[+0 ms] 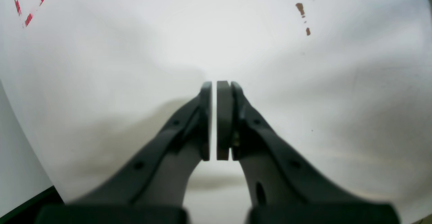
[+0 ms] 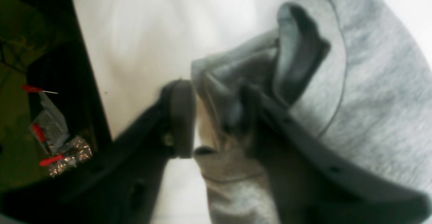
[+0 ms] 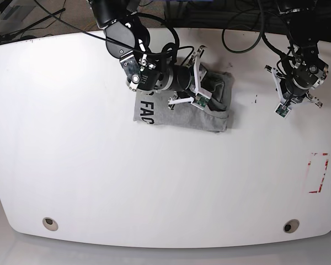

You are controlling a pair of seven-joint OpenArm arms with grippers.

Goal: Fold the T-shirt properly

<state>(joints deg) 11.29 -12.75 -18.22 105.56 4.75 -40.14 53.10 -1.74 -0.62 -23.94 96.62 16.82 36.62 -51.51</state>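
Note:
The light grey T-shirt (image 3: 182, 113) lies folded into a small bundle at the table's far middle, with dark lettering showing at its left end. My right gripper (image 3: 201, 91) is over its right part. In the right wrist view, my right gripper (image 2: 216, 92) is open, with a bunched fold of the T-shirt (image 2: 371, 82) between the jaws and cloth behind the right finger. The left pad (image 2: 182, 116) stands apart from the cloth. My left gripper (image 1: 214, 85) is shut and empty over bare white table, off to the shirt's right in the base view (image 3: 295, 88).
The white table (image 3: 99, 165) has a red tape rectangle (image 3: 318, 172) near its right edge, also in the left wrist view (image 1: 27, 11). Brown marks (image 1: 300, 9) dot the table. Two round holes (image 3: 49, 223) (image 3: 289, 226) sit near the front. The table's dark edge (image 2: 87, 82) is close to the right gripper.

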